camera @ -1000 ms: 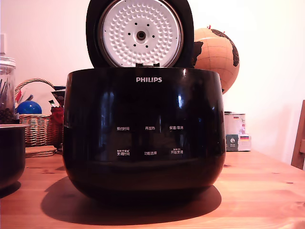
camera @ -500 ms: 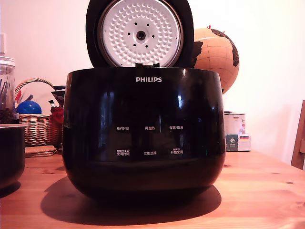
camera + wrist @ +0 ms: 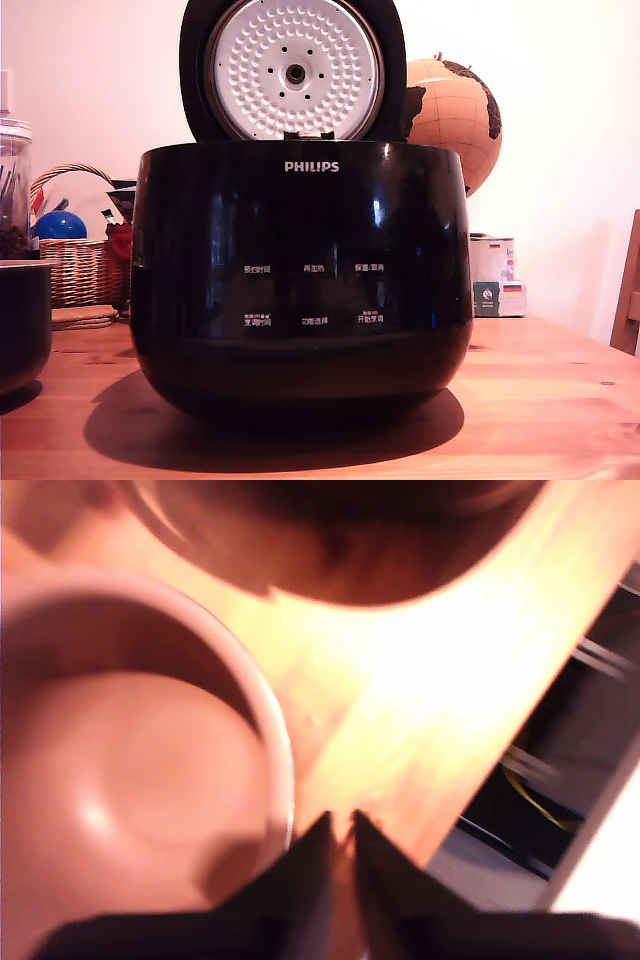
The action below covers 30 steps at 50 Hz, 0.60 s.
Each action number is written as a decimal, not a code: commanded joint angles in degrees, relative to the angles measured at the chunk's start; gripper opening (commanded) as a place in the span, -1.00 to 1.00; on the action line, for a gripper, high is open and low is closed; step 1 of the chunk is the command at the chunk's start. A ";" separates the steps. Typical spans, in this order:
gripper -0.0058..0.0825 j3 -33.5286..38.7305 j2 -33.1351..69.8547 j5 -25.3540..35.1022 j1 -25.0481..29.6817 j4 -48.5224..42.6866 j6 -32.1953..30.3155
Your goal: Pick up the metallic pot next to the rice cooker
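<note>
Two fingertips of my gripper (image 3: 340, 825) are sitting nearly pressed together, pinching nothing, just outside the pot (image 3: 130, 770) rim, on the side nearing the cooker (image 3: 340, 530)

Metallic pot (image 3: 22, 325) seemingly edge-cropped

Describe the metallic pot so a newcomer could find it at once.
Start at the big glossy black rice cooker on the wooden table. At the exterior view's left edge stands the pot: dark, straight-sided, thin silvery rim, shorter than the cooker, unlike the wicker basket behind.
</note>
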<state>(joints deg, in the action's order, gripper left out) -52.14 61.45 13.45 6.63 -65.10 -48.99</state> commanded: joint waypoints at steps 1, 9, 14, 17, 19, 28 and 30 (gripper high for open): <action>-0.26 0.13 1.42 0.24 -0.15 0.52 -0.55; 0.00 0.13 5.16 -1.55 -0.15 3.26 -0.55; 0.00 0.13 6.93 -2.08 -0.13 5.27 -0.55; 0.00 0.13 8.15 -2.14 -0.15 6.27 -0.57; 0.00 0.13 8.83 -2.40 -0.15 6.78 -0.57; 0.00 0.13 12.50 -4.13 -0.15 7.15 -0.57; 0.00 0.13 13.27 -4.52 -0.15 7.28 -0.57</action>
<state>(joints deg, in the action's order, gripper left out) -52.14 73.52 9.17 6.63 -58.22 -49.25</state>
